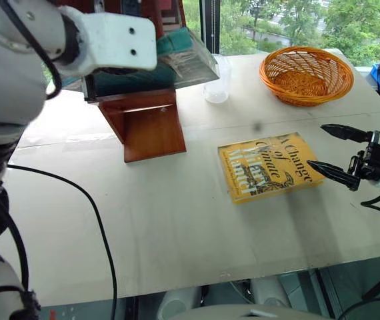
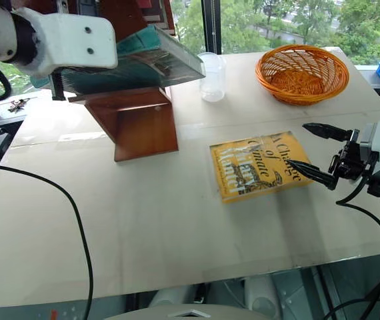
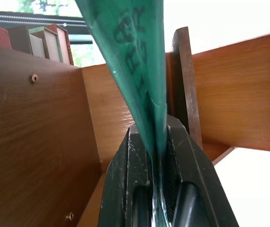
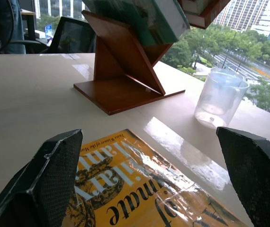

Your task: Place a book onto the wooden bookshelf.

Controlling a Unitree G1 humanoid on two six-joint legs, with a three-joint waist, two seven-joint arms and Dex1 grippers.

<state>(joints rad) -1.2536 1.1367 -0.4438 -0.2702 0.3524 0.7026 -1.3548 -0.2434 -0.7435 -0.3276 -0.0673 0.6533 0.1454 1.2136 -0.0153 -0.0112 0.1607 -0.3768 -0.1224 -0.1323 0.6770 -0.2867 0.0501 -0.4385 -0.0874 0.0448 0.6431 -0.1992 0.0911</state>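
A: Where's the book (image 1: 177, 57)?
B: Clamped by its edge in the left gripper (image 3: 157, 156), raised at the wooden bookshelf (image 1: 147, 123), angled to slide into a slot.
A: And the right gripper (image 1: 333, 152)?
B: Jaws spread wide, empty, beside the yellow book (image 1: 268, 165) on the table (image 1: 177, 227).

Head pair overhead; wrist cameras close-in

Wooden bookshelf (image 1: 151, 127) top and book (image 1: 177, 63) partly behind left arm
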